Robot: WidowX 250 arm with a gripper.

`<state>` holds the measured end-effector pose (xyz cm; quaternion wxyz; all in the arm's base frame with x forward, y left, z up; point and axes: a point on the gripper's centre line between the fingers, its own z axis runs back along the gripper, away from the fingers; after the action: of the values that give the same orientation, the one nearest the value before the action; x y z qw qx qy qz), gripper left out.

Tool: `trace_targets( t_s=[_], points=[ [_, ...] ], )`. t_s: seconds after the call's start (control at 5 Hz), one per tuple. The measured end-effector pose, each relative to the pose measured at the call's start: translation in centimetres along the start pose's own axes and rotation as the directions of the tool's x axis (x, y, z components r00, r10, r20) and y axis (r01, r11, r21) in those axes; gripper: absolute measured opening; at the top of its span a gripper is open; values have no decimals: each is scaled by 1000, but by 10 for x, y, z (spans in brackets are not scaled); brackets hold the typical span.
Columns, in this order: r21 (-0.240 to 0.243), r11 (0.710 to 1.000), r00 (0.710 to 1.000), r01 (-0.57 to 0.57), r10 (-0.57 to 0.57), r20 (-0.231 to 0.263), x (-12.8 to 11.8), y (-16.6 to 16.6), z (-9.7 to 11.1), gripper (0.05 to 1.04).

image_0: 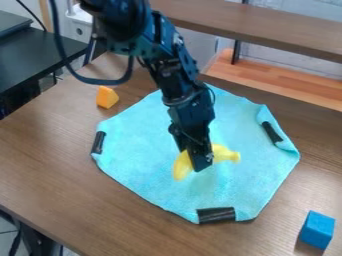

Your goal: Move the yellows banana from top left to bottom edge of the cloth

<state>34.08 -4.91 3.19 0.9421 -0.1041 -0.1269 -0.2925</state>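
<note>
- Camera view: the claw (201,168) is clenched across the middle of the yellow banana (182,167), whose ends stick out on either side. A grip near the middle probably keeps the two ends balanced.
- The banana is over the central part of the blue cloth (140,150), short of the bottom edge. A shaded patch lies just below it, but whether it hangs clear or touches the fabric cannot be told.
- The arm slants down from the top of the view, likely so that it can carry the banana towards the near side without dragging up the cloth.
- A black strip (216,215) sits at the bottom edge and serves as a handy mark for the goal; setting the banana down just inside it seems the next need.
- The cloth lies spread on the bench (60,160), its right side folded over near another dark strip (272,132). A low pass could ruck the loose fabric.
- The orange block (107,97) and blue block (316,230) stand off the cloth, apart from the likely route, so neither should need shifting.
</note>
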Motion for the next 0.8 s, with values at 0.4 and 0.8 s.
trace_targets(
  t_s=[0.4,0.8],
  points=[
    [-13,990,988,142,-143,-58,-2,1,-18,616],
    [-17,988,983,151,-152,-99,-5,3,-18,1005]
  ],
)
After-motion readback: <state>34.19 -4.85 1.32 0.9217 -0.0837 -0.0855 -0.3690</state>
